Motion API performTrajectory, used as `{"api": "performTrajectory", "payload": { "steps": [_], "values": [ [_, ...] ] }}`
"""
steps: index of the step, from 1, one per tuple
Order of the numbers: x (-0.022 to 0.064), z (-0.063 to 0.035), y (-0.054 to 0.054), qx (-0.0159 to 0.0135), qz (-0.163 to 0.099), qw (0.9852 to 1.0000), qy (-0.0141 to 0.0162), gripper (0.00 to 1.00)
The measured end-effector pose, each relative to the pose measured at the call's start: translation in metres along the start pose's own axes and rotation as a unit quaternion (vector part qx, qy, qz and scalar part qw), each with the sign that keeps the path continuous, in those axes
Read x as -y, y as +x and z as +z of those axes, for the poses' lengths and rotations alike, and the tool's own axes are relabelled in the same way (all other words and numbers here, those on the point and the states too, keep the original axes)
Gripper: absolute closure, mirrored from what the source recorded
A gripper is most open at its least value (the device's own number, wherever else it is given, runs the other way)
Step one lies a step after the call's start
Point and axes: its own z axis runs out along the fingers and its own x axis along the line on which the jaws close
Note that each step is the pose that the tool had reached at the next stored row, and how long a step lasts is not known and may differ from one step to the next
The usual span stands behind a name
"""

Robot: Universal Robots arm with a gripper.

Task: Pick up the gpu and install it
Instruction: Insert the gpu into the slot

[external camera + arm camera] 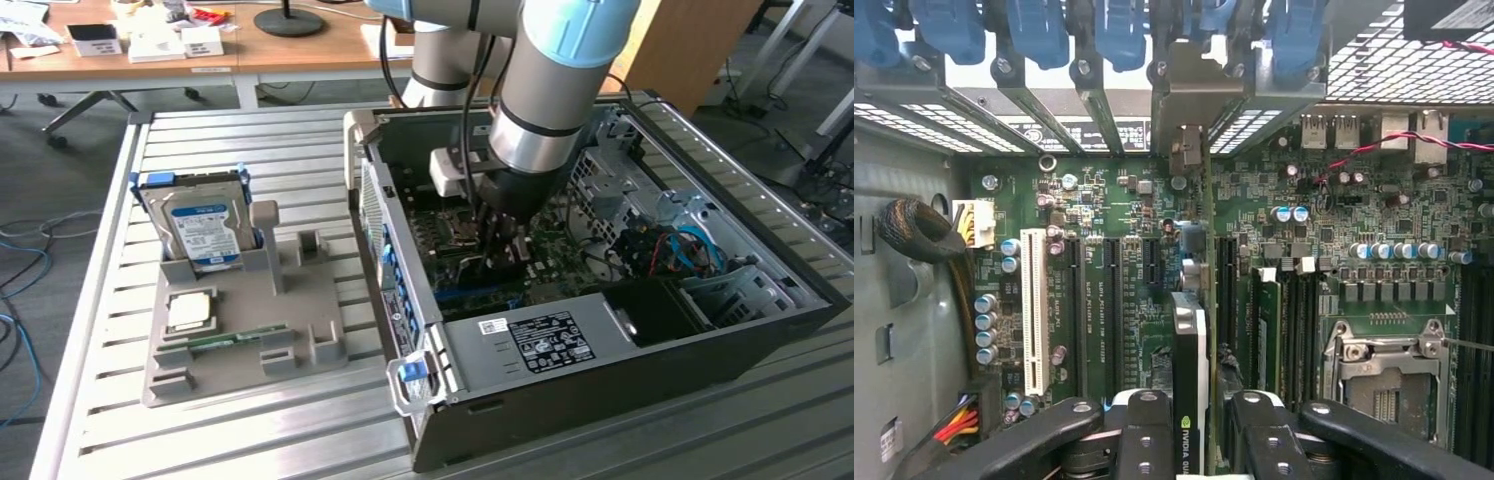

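The gpu (1191, 375) stands edge-on between my fingers, a thin card with a black shroud and a green logo label. Its silver end bracket (1190, 110) reaches the row of rear slot openings. My gripper (1199, 445) is shut on the card, one black finger (1144, 440) on each side. The card sits over the long black expansion slots of the green motherboard (1114, 290); I cannot tell whether it is seated. In the exterior view, the gripper (501, 240) hangs deep inside the open computer case (601, 390), pointing down at the board.
A white slot (1035, 310), memory sticks (1269, 320) and the processor socket (1384, 375) flank the card. Blue latches (1119, 30) line the rear wall. To the exterior view's left, a grey holder (240, 340) carries a hard drive (203, 225) and a memory stick (238, 338).
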Motion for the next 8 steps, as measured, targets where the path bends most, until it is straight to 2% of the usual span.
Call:
{"api": "performTrajectory", "payload": {
  "steps": [8],
  "values": [
    [-0.0012,0.0028,0.0001,0.0002,0.000,1.0000,0.0002,0.73]
  ]
}}
